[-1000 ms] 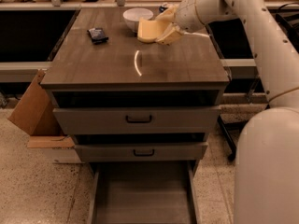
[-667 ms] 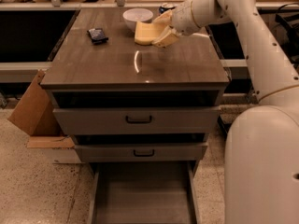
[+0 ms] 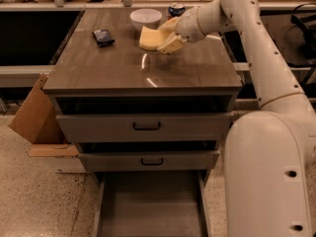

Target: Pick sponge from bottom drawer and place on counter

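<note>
Yellow and soft, the wavy-edged sponge pad point(image 3: 147, 37) is being released by the two tan fingers point(image 3: 170, 44) of the white arm's gripper point(image 3: 165, 35). They open over the back of the glossy grey-brown wooden table point(image 3: 113, 65), just beside the round white bowl point(image 3: 145, 18). The gripper hides part of a small blue can point(image 3: 176, 9). The deep grey-brown bottom drawer point(image 3: 150, 206) stands open, cut off below.

End effector point(image 3: 166, 35) carried sponge point(image 3: 147, 38) lower over counter point(image 3: 118, 65).
</note>
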You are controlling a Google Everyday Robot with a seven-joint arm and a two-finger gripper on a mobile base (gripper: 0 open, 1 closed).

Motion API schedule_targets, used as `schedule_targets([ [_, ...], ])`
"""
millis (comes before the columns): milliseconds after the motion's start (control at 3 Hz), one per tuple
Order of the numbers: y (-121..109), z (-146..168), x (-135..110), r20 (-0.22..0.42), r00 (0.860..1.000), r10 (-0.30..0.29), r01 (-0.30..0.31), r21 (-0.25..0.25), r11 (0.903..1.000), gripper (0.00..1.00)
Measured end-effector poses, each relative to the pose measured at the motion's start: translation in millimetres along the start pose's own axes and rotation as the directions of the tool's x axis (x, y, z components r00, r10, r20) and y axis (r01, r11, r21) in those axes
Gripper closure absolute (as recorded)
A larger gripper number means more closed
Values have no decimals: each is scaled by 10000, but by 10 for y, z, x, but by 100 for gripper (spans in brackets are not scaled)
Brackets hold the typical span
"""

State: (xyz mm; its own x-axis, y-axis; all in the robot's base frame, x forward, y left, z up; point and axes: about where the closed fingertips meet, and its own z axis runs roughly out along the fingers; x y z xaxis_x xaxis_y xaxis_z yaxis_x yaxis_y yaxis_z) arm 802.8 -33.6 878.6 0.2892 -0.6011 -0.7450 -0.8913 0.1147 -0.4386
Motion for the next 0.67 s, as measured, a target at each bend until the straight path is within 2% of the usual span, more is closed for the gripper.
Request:
schedule_targets([
  [667, -42, 67, 30, -165, 9995, 268, -268, -18, 9996, 12],
])
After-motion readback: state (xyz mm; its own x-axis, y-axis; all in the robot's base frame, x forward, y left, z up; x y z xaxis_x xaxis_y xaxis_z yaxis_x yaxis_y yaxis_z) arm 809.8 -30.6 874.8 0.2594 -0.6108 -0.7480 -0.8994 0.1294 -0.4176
